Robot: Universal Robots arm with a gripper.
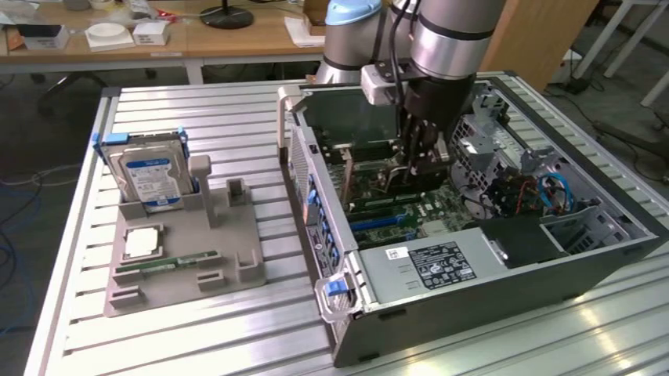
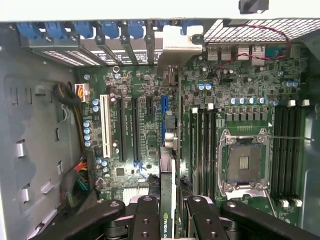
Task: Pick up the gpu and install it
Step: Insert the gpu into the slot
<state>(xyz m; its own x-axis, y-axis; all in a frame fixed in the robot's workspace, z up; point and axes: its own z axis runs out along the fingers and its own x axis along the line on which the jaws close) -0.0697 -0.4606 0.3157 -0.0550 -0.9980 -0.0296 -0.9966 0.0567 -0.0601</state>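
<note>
Lab room, wooden desks (image 1: 240, 39) at the back, slotted aluminium worktop (image 1: 209, 110) in front.

Exterior view:
- Grey tray (image 1: 243, 254) sits on the worktop at the view's left. It carries a hard drive (image 1: 152, 176) standing upright, a CPU (image 1: 141, 241) lying flat, and a memory stick (image 1: 168, 264) near the CPU.
- Open PC case (image 1: 585, 274) lies on its side at the view's right, close beside the tray but not touching it.
- Arm (image 1: 450, 39) reaches straight down into the case.
- Pincer (image 1: 413, 176) is low over the board, in the half of the case nearer its rear wall.
- Gpu (image 1: 392, 178) is between the fingers, edge-on and standing upright inside the case.

Wrist view:
- Looks down onto the motherboard (image 2: 150, 85).
- Pincer (image 2: 171, 202) is closed narrow on the gpu (image 2: 169, 180), with one black finger (image 2: 146, 217) on each face of the card.
- The green card edge with a logo shows between the fingers.
- The card runs edge-on along the board, parallel to the expansion slots. It is just beside the blue slot (image 2: 163, 117), between that slot and the RAM slots (image 2: 205, 145).
- Its silver bracket (image 2: 182, 42) is at the case's rear slot wall, in line with the blue latches (image 2: 55, 30).
- Cannot tell if the card edge is fully down in a slot.
- White slot (image 2: 104, 125) and the CPU socket (image 2: 243, 162) are well clear of the card, on opposite sides.
- Cable bundle (image 2: 82, 175) lies at the board's edge past the white slot.
</note>
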